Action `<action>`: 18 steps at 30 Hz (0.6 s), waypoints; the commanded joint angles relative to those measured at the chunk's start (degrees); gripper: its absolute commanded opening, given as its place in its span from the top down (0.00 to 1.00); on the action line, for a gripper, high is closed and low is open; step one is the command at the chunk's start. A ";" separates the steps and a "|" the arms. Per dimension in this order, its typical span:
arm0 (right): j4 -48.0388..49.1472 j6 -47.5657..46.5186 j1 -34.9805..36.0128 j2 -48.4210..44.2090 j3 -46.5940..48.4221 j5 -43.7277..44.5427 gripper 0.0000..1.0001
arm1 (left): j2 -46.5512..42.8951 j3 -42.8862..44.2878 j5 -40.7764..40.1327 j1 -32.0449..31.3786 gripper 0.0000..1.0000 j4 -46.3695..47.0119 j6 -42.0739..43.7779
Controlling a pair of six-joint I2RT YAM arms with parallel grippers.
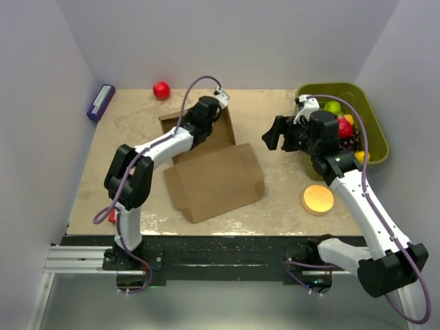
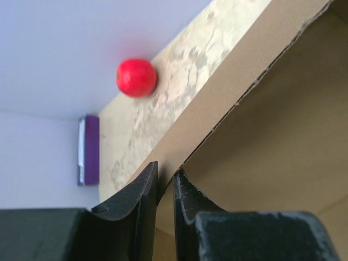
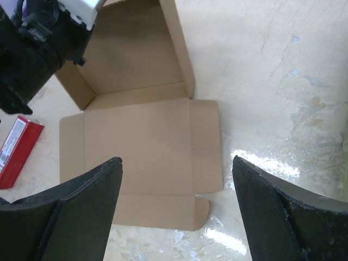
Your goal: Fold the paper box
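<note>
The brown paper box [image 1: 216, 180] lies in the middle of the table, its lid part flat toward the near edge and its tray part [image 1: 220, 134] at the back with walls raised. My left gripper [image 1: 214, 103] is shut on the back wall of the box; the left wrist view shows the fingers [image 2: 145, 190] pinching the cardboard edge [image 2: 234, 81]. My right gripper [image 1: 273, 135] is open and empty, hovering right of the box. The right wrist view shows the box [image 3: 138, 147] lying between its wide-apart fingers [image 3: 87, 206].
A red ball [image 1: 161, 90] lies at the back, a purple box [image 1: 100, 102] at the back left. A green bin [image 1: 371, 124] with fruit stands at the right. An orange disc [image 1: 318, 199] lies near the front right. A red packet [image 3: 16, 149] lies left of the box.
</note>
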 commanded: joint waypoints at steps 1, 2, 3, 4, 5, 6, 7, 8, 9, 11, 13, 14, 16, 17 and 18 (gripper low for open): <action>-2.20 1.02 -0.29 -1.04 3.27 -1.87 0.16 | 0.85 1.17 2.61 4.50 0.89 -10.62 -10.88; -2.03 1.29 -0.20 -1.04 3.18 -3.36 0.16 | 0.94 1.08 4.10 6.08 0.89 -11.78 -13.24; -1.85 1.55 -0.29 -1.13 3.01 -3.98 0.16 | 0.85 0.65 4.98 6.96 0.90 -12.83 -14.39; -1.76 1.99 -0.29 -1.13 2.66 -4.51 0.16 | 0.68 0.29 5.95 7.84 0.90 -14.58 -15.36; -1.59 2.08 -0.29 -1.13 2.48 -5.04 0.16 | 0.59 -0.14 7.96 9.42 0.90 -15.21 -17.37; -1.50 2.08 -0.20 -1.04 2.22 -5.22 0.16 | 0.41 -1.11 9.02 10.30 0.90 -15.83 -18.26; -1.50 2.25 -0.29 -0.95 1.95 -5.39 0.15 | 0.15 -1.55 9.99 11.01 0.90 -16.88 -19.14; -1.76 2.25 -0.29 -0.52 1.95 -5.66 0.15 | 0.06 -2.16 11.74 12.41 0.90 -17.50 -20.80; -1.76 2.25 -0.20 -0.25 1.78 -6.53 0.15 | 0.06 -2.43 12.80 13.12 0.90 -18.29 -21.60; -1.41 2.43 -0.20 0.28 0.64 -7.50 0.14 | -0.29 -3.13 15.70 15.22 0.91 -19.61 -23.36; -1.67 2.43 -0.29 0.98 -0.59 -7.86 0.14 | -0.64 -4.19 17.20 16.20 0.91 -20.40 -23.98; -2.19 2.34 -0.29 1.07 -0.95 -7.68 0.14 | -0.91 -4.71 18.17 16.98 0.91 -20.75 -24.33; -2.55 2.25 -0.29 1.33 -2.35 -7.33 0.13 | -1.26 -5.16 19.14 17.87 0.91 -21.45 -24.77; -2.29 2.34 -0.20 1.25 -2.88 -7.42 0.13 | -1.61 -5.59 19.93 18.05 0.91 -21.55 -25.12; -1.85 2.52 -0.29 1.25 -3.49 -7.59 0.13 | -2.05 -5.86 20.28 18.13 0.91 -21.46 -25.21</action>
